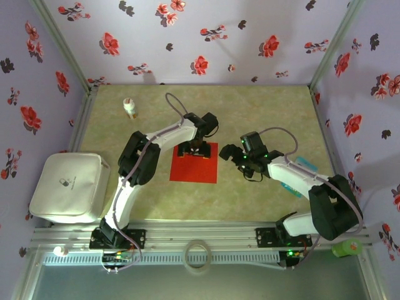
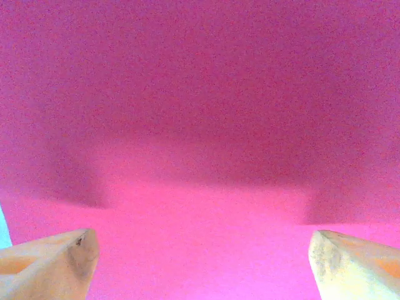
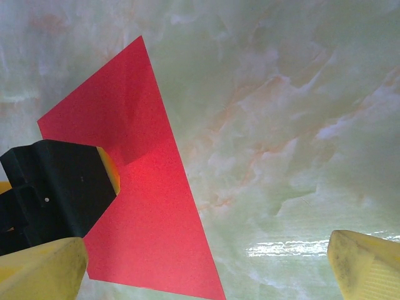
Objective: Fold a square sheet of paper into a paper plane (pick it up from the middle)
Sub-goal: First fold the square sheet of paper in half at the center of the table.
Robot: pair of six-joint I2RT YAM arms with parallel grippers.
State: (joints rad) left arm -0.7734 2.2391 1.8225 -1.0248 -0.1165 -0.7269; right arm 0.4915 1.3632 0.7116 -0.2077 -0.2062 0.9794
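Sheet: you will find the square sheet of paper (image 1: 194, 167) lying flat on the table (image 1: 262, 112), about mid-table and just ahead of the gap between your two arms.
Left gripper: your left gripper (image 1: 194, 150) sits over the far edge of the sheet with its jaws set well apart. In the left wrist view the two fingertips (image 2: 62, 262) stand at the lower corners, with red paper (image 2: 200, 94) spread between and beyond them.
Left contact: you cannot tell whether the tips touch the paper.
Right gripper: your right gripper (image 1: 230, 153) hangs just right of the sheet's right edge, over bare table, jaws wide and holding nothing. Its wrist view shows yellow fingertips (image 3: 44, 269) low at either side, the sheet (image 3: 150, 212) on the left and the black body of the left gripper (image 3: 56, 187) resting over it.
Far left: a small white bottle (image 1: 129, 107) stands upright, well apart from the sheet.
Near left: a white case (image 1: 69, 186) sits at the table's edge beside the left arm.
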